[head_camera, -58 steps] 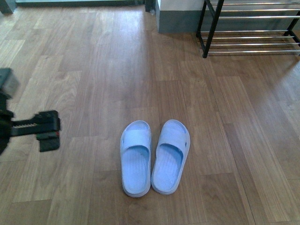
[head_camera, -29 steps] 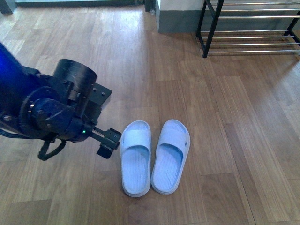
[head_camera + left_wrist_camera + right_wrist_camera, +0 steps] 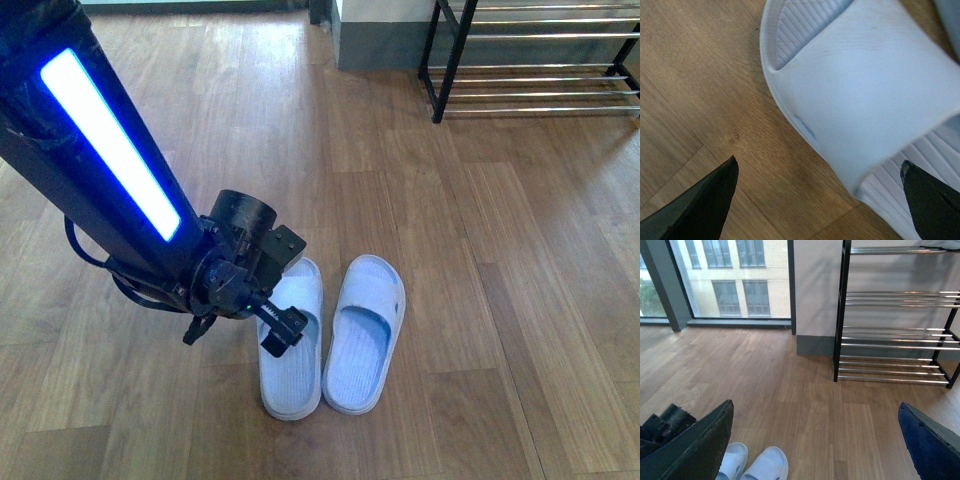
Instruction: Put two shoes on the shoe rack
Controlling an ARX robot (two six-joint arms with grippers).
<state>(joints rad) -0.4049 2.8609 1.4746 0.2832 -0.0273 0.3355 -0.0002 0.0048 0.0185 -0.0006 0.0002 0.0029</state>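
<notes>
The two shoes are pale blue open-toe slides lying side by side on the wooden floor, the left shoe (image 3: 290, 370) and the right shoe (image 3: 366, 335). My left gripper (image 3: 281, 332) hangs open just over the left shoe's outer side. In the left wrist view its strap (image 3: 875, 90) fills the frame, and the left gripper (image 3: 818, 164) straddles the sole's edge, one finger over floor, one over the footbed. The shoe rack (image 3: 540, 80) stands at the far right, black frame with silver rods. The right gripper (image 3: 815, 410) is open in the air, facing the shoe rack (image 3: 895, 335) with both shoes (image 3: 765, 465) below.
A grey-based wall pillar (image 3: 380, 40) stands just left of the rack. Floor-to-ceiling windows (image 3: 730, 280) run along the far side. The left arm (image 3: 110, 160) with its lit blue strip crosses the left of the front view.
The left arm has swung in from the left edge and down to the left shoe. The shoes have not moved.
</notes>
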